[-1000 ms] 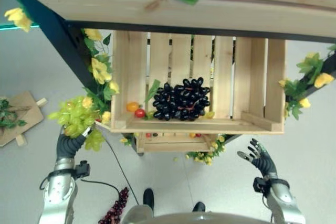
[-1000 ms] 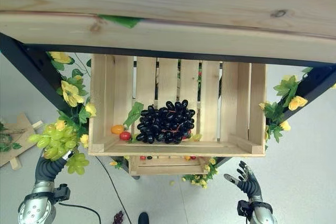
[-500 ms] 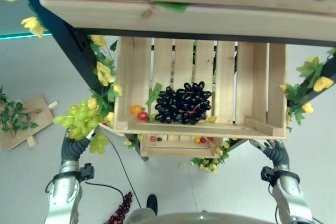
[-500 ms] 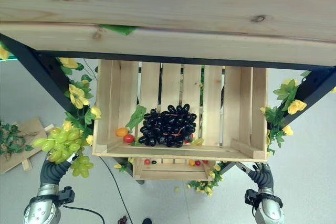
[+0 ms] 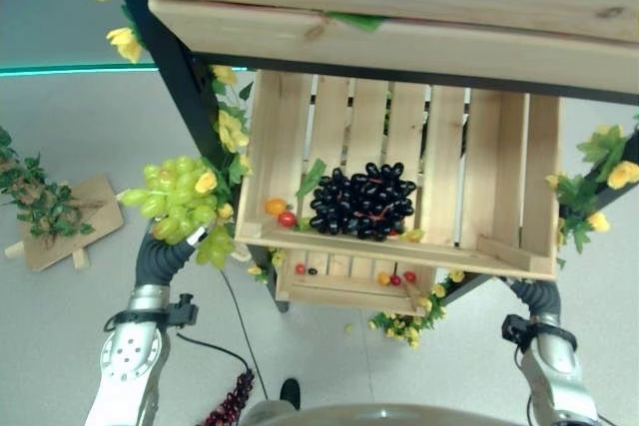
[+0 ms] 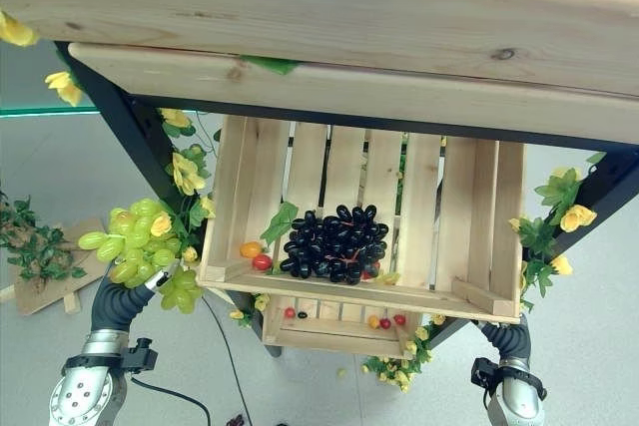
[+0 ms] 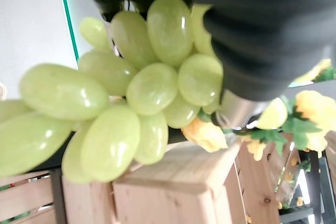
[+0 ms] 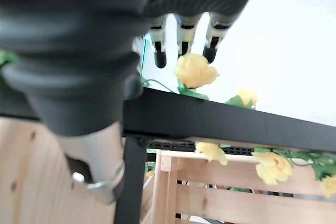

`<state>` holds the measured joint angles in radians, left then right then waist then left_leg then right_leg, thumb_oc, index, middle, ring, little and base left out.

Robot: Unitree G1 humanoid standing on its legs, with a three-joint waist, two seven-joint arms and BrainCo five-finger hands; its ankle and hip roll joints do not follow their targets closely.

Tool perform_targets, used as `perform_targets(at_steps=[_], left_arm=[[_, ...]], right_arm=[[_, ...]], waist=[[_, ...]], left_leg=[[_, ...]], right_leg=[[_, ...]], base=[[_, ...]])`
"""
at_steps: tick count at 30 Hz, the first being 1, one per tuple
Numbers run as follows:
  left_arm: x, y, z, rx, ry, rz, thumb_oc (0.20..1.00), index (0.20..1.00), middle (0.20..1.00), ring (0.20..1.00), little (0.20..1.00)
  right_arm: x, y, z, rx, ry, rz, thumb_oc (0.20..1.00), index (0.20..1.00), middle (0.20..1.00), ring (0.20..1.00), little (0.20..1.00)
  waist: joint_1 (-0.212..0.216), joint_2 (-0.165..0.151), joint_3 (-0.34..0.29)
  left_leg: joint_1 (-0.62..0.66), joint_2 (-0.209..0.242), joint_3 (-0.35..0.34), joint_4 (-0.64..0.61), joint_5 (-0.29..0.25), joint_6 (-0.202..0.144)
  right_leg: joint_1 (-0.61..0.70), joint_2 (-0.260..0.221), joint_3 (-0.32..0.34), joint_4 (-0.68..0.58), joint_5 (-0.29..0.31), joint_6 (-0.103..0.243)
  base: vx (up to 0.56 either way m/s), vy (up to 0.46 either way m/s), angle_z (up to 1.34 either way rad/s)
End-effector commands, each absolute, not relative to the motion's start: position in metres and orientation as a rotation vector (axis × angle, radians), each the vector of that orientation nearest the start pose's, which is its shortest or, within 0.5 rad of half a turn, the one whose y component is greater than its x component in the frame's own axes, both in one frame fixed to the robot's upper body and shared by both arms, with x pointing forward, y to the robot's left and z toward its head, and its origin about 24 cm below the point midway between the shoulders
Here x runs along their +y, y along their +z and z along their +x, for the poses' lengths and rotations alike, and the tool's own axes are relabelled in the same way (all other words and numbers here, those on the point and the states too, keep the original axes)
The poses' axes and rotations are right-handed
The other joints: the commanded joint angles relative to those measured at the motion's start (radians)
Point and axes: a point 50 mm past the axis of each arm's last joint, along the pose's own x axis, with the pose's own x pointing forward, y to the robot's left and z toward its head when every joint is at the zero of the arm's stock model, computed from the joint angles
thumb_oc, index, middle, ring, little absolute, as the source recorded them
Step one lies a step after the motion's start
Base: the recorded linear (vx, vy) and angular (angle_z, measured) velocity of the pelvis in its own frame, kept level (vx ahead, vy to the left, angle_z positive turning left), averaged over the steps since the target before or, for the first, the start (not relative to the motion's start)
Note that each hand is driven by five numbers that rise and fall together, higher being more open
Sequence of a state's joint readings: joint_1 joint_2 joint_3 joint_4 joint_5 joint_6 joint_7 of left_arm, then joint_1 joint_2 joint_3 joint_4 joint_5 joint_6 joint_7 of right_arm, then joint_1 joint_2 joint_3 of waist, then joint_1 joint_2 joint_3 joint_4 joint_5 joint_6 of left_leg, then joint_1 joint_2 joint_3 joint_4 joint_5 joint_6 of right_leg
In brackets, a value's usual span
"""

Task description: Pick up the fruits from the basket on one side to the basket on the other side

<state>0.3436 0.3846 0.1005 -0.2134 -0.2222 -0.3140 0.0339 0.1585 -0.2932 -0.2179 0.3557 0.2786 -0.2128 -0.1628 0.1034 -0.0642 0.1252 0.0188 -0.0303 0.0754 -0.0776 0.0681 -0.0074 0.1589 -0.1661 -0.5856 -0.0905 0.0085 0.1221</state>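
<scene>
- Green grapes [image 5: 178,200] now sit higher and closer to the crate's [image 5: 499,157] left wall than before; whole view has also shifted.
- Left hand [image 5: 163,254] is under the bunch, left of the crate; fingers partly closed, holding the bunch.
- Black grapes [image 5: 361,201] lie on the crate's slats, orange and red fruits [image 5: 281,212] just left of them.
- Right hand [image 8: 181,32] is below the crate's right corner, fingers straight, holding nothing.
</scene>
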Motion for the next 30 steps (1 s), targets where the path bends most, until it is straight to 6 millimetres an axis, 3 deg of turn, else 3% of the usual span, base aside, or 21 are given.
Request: perform_targets(at_steps=[1, 12, 16, 20, 30], left_arm=[[0.241, 0.098, 0.183, -0.375, 0.069, 0.198, 0.200, 0.200, 0.200, 0.200, 0.200], [0.233, 0.088, 0.183, -0.327, 0.013, 0.124, 0.200, 0.200, 0.200, 0.200, 0.200], [0.214, 0.104, 0.192, -0.401, -0.115, 0.082, 0.200, 0.200, 0.200, 0.200, 0.200], [0.198, 0.124, 0.198, -0.487, -0.244, 0.066, 0.200, 0.200, 0.200, 0.200, 0.200], [0.172, 0.158, 0.207, -0.640, -0.421, 0.046, 0.200, 0.200, 0.200, 0.200, 0.200]], right_arm=[[-0.299, 0.021, 0.219, -0.015, -0.478, -0.082, 1.000, 1.000, 1.000, 1.000, 1.000], [-0.306, 0.023, 0.217, -0.004, -0.484, -0.102, 1.000, 1.000, 1.000, 1.000, 1.000], [-0.315, 0.024, 0.213, 0.000, -0.511, -0.124, 1.000, 1.000, 1.000, 1.000, 1.000], [-0.317, 0.026, 0.217, -0.007, -0.514, -0.132, 1.000, 1.000, 1.000, 1.000, 1.000], [-0.302, 0.024, 0.230, -0.004, -0.440, -0.114, 1.000, 1.000, 1.000, 1.000, 1.000]], waist=[[0.058, -0.008, -0.043], [0.095, 0.013, -0.037], [0.101, 0.021, -0.033], [0.093, 0.027, -0.035], [0.064, 0.035, -0.053]], left_leg=[[0.017, 0.014, -0.033, 0.052, -0.083, -0.035], [-0.002, 0.024, -0.119, 0.073, -0.076, -0.052], [-0.010, 0.056, -0.203, 0.062, -0.070, -0.092], [-0.024, 0.060, -0.237, 0.052, -0.053, -0.102], [-0.009, 0.055, -0.217, 0.043, -0.059, -0.101]], right_leg=[[-0.075, -0.023, 0.001, 0.018, 0.096, 0.045], [-0.041, -0.039, -0.039, 0.027, 0.075, 0.033], [0.000, -0.019, -0.092, 0.038, 0.029, 0.029], [0.009, -0.016, -0.127, 0.040, 0.022, 0.032], [0.028, -0.025, -0.130, 0.030, 0.023, 0.035]], base=[[-0.01, -0.015, 0.07], [0.00, -0.061, 0.19], [0.03, -0.145, 0.45], [-0.01, -0.056, 0.48], [0.03, 0.005, 0.05]])
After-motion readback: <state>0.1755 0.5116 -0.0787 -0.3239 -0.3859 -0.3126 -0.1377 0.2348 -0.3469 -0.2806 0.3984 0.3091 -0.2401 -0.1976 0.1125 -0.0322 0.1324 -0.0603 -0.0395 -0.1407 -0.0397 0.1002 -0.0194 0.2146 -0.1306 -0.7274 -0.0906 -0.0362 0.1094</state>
